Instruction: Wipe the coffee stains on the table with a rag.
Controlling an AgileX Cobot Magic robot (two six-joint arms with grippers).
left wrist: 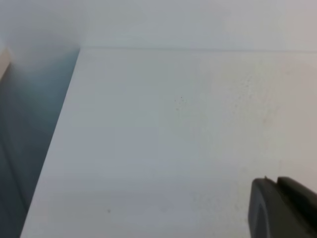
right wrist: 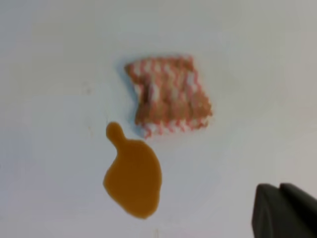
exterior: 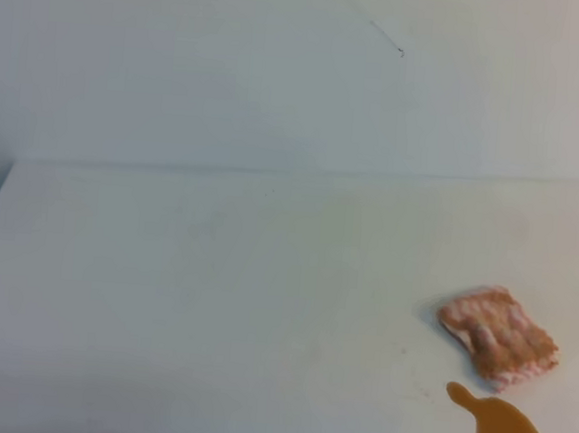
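Rag (right wrist: 168, 95) is seen just beside coffee stains (right wrist: 132, 177) on bench (exterior: 213, 291), ungrasped; right gripper (right wrist: 285, 210) closed, empty; left gripper (left wrist: 282, 208) state indeterminable. Rag should be pinched centrally.

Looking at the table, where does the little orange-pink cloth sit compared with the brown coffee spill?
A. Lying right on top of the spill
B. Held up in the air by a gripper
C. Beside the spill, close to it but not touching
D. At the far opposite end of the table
C: the rag lies flat on the table, with a strip of bare white between it and the coffee stains.
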